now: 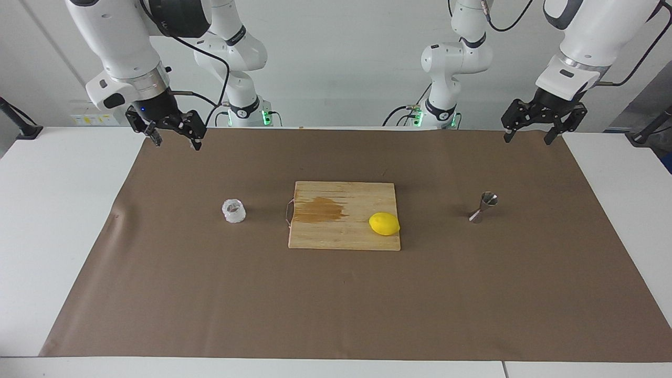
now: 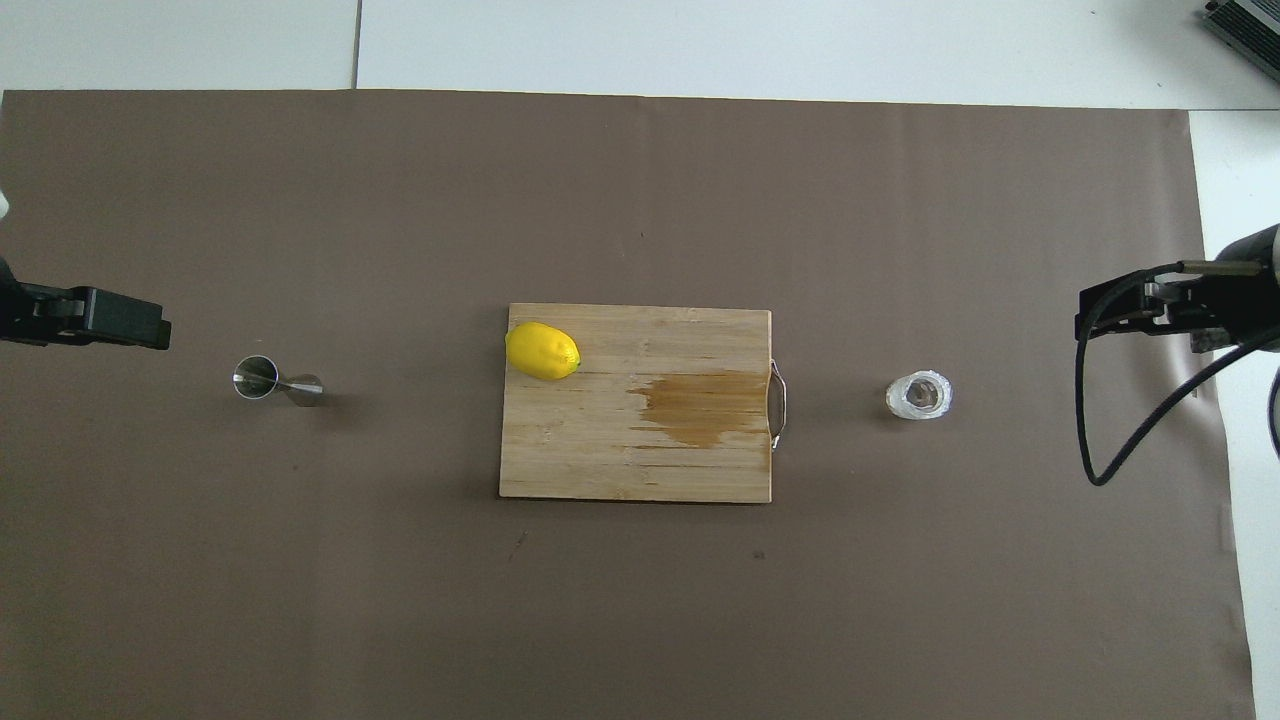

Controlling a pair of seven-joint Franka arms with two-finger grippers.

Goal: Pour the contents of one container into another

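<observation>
Overhead cuts off my left gripper (image 2: 90,316) and right gripper (image 2: 1150,305) at the edges; I can't see cup (image 2: 919,396) contents.

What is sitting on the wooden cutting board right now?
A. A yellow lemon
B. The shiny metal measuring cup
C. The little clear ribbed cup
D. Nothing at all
A: the lemon rests on the cutting board, near its corner toward the left arm's end, while the clear cup and the steel jigger stand on the brown mat at either side of the board.
</observation>
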